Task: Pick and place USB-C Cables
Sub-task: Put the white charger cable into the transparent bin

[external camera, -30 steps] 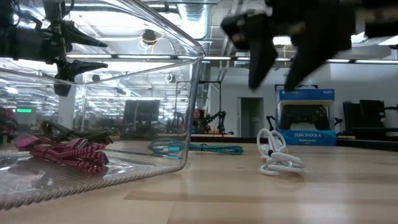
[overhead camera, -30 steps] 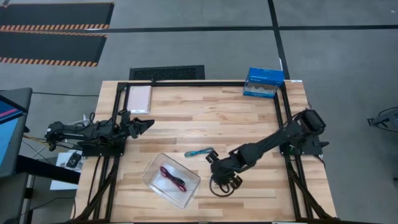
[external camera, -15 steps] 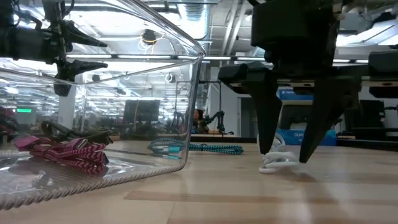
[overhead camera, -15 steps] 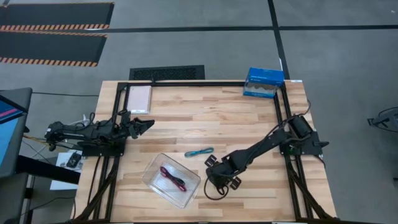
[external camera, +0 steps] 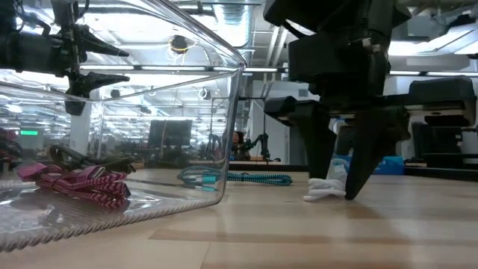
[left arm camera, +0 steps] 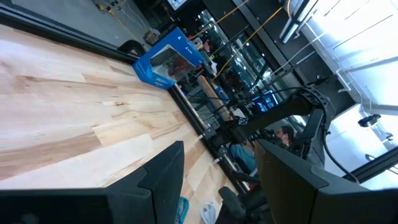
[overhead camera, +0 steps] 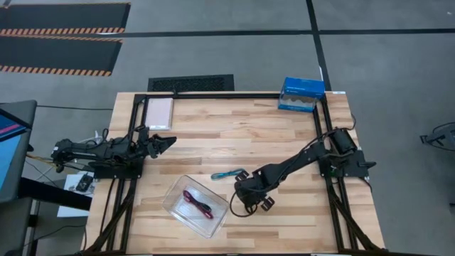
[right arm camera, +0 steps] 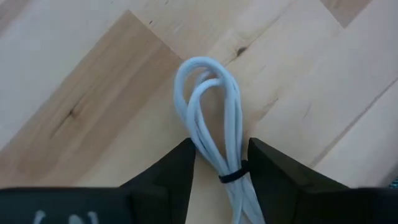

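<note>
The white cable point(right arm camera: 208, 99) lies coiled on the wood, bound by a black tie point(right arm camera: 231, 174). My right gripper point(right arm camera: 219, 144) is open and stands over it, one finger on each side of the tied end; the low view shows the fingertips point(external camera: 337, 188) down at the table. The clear tray point(overhead camera: 174, 192) sits toward the table's left of them and holds the magenta cable point(overhead camera: 196, 203) and the dark cable point(external camera: 82, 158). The teal cable point(overhead camera: 227, 174) lies on the wood past the tray. My left gripper point(overhead camera: 167, 141) is open and waits at the table's left edge. My right gripper comes from above, pointing down, with its fingers across the white cable's tied end point(right arm camera: 239, 186). The cable lies close against one finger point(right arm camera: 267, 168). Bare wood shows between it and the other finger point(right arm camera: 177, 171). Whether it touches, I cannot tell.
A blue box point(overhead camera: 301, 94) stands at the far right corner and a pale flat pad point(overhead camera: 159, 112) at the far left. Black frame rails point(overhead camera: 323, 128) run along the table's sides. The tray's tall wall point(external camera: 224, 112) rises just beside the right gripper.
My right gripper has come down from above the table onto the white cable and shifted a little toward the tray. In the low view its fingertips stand closer together than half a second ago, and the cable's loops lie lower.
</note>
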{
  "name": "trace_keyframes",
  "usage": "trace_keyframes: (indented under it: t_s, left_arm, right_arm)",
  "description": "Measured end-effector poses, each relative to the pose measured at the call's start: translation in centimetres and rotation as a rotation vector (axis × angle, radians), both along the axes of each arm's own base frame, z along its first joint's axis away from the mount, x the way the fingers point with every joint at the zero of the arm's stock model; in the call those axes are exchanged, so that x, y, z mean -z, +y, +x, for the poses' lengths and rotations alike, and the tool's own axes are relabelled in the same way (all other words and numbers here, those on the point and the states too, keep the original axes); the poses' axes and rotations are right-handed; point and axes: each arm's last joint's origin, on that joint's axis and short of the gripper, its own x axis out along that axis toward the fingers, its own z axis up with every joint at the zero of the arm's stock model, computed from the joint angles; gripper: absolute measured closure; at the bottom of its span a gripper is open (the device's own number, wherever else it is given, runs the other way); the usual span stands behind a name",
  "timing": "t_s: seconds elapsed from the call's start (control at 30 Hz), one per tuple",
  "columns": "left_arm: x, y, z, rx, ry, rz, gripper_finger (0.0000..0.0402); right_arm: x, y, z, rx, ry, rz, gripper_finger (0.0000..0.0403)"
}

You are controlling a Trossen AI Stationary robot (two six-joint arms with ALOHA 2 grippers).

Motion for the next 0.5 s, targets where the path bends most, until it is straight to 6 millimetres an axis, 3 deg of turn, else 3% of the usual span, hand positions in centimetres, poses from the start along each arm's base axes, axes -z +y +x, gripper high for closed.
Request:
trace_keyframes:
  t_s: [0.23, 0.5]
  left_arm:
    - [0.00, 0.00, 0.00, 0.000, -0.001, -0.002, 0.0216]
    - [0.00, 0.03, -0.01, -0.013, -0.002, -0.004, 0.0216]
  right_arm:
    - [0.03, 0.03, 0.12, 0.035, -0.017, -0.005, 0.0286]
    - [-0.10, 0.10, 0.54, 0.238, -0.042, 0.052, 0.0360]
